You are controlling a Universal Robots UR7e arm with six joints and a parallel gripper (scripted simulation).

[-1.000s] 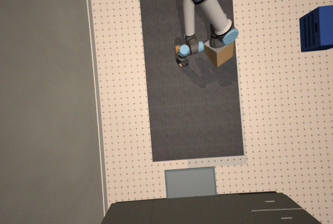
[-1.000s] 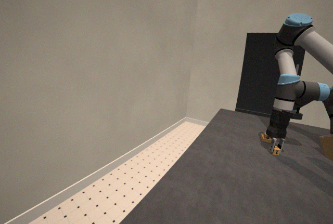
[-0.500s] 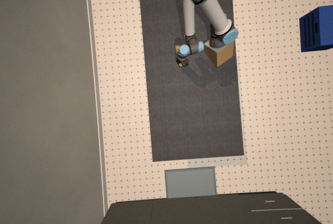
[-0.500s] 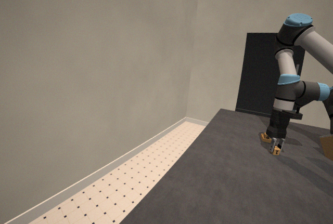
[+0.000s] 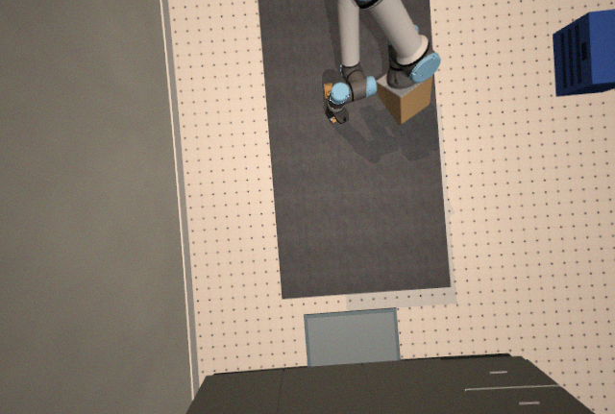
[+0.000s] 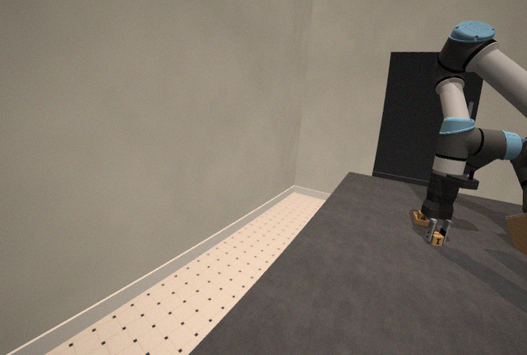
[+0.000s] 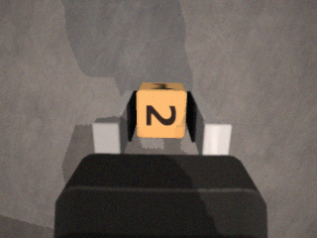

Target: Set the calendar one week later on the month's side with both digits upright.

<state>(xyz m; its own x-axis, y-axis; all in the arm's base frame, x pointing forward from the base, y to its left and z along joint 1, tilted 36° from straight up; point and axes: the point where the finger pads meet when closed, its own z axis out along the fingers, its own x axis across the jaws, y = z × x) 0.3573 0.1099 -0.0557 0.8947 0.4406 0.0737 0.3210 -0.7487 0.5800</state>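
Note:
An orange cube [image 5: 332, 120] [image 6: 436, 239] [image 7: 160, 115] stands on the dark table, off the tray. Its top shows a 2 turned sideways in the wrist view, and a side face in the exterior view shows a dark bar-like mark. My gripper [image 6: 437, 235] [image 7: 161, 106] is open, with one finger on each side of this cube and very narrow gaps. The orange calendar tray [image 5: 328, 87] [image 6: 422, 222] sits on the table behind the gripper. Another orange piece with a dark mark shows in it, partly hidden by the arm; its digit cannot be read.
The arm stands on a wooden block [image 5: 414, 106] [image 6: 518, 233] with a grey top, to the right of the gripper in the top and exterior views. The dark table [image 5: 357, 221] [image 6: 340, 274] reaches beyond the tray on its left, with its long edge farther left.

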